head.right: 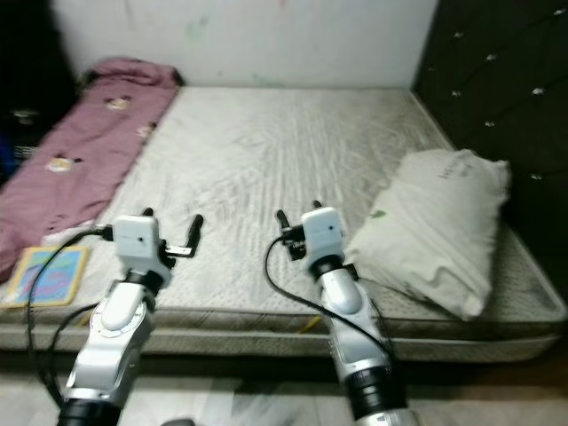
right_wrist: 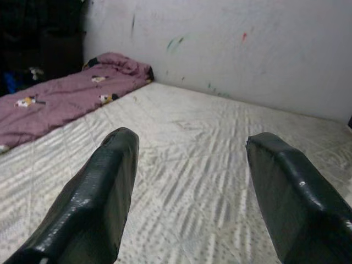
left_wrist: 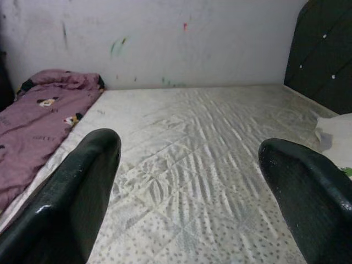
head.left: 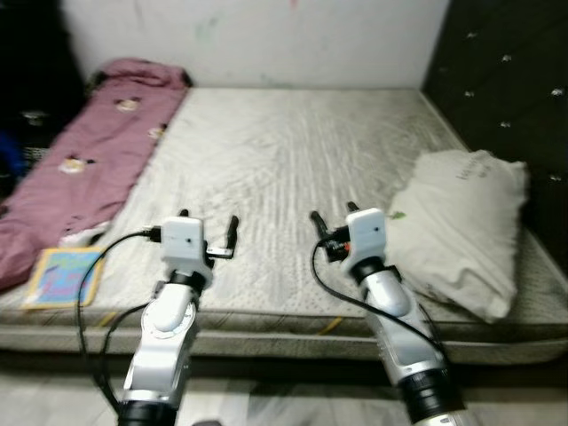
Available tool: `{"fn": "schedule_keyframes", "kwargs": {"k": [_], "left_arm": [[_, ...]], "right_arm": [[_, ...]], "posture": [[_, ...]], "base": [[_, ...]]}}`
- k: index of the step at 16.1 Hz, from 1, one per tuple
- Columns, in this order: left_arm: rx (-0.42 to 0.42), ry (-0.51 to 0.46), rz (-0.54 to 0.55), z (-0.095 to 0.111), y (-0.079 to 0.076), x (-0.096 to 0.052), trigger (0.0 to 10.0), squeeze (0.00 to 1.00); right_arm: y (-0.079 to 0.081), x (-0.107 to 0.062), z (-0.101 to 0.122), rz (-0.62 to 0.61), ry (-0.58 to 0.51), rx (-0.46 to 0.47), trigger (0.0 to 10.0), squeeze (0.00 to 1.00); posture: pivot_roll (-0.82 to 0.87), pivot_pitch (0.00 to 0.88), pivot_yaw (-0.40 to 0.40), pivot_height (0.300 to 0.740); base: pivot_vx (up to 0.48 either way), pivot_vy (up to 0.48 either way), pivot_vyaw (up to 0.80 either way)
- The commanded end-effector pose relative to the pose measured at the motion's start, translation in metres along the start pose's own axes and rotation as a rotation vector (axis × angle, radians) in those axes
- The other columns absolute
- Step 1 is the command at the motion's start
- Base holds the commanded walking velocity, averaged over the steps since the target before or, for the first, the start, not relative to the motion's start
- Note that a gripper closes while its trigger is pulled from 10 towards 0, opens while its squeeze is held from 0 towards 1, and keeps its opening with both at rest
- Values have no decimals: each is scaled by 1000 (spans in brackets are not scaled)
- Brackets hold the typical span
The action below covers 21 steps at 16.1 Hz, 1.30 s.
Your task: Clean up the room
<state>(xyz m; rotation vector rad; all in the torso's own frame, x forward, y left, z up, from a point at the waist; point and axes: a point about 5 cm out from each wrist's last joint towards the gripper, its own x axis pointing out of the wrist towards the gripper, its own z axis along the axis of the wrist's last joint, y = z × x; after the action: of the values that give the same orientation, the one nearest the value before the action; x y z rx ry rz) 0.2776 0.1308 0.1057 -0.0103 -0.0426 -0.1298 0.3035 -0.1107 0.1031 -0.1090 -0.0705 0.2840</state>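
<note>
Facing a bare mattress (head.left: pixel 293 169), both silver arms reach forward and upward over its near edge, wrists raised, fingers pointing toward the far wall (head.left: pixel 266 35). Left tool (head.left: pixel 209 232): fingers spread apart, empty, hovering above the mattress near its front left part. Right tool (head.left: pixel 332 219): fingers likewise parted, holding nothing, above the front centre. Black cables loop from each wrist down along the forearms. A crumpled maroon blanket (head.left: pixel 84 160) with cartoon prints lies along the left side of the mattress, running from the far corner to the near edge. A colourful flat book (head.left: pixel 62 277) rests at the near left corner, beside the blanket. A white pillow (head.left: pixel 461 231) sits at the right, against the dark tufted headboard (head.left: pixel 506 80).
</note>
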Motion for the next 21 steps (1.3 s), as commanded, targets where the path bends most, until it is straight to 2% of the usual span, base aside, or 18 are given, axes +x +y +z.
{"fn": "schedule_keyframes", "kwargs": {"k": [1,21], "left_arm": [[11,-15,-2,4,4,0,10000,0],[-3,-35,-37,5,2,0,10000,0]], "right_arm": [[3,3,5,9,-20,4,10000,0],[2,5,6,9,-23,4,10000,0]], "posture": [[37,0,-7,740],[38,0,-8,740]], "base": [[0,0,0],[0,0,0]]}}
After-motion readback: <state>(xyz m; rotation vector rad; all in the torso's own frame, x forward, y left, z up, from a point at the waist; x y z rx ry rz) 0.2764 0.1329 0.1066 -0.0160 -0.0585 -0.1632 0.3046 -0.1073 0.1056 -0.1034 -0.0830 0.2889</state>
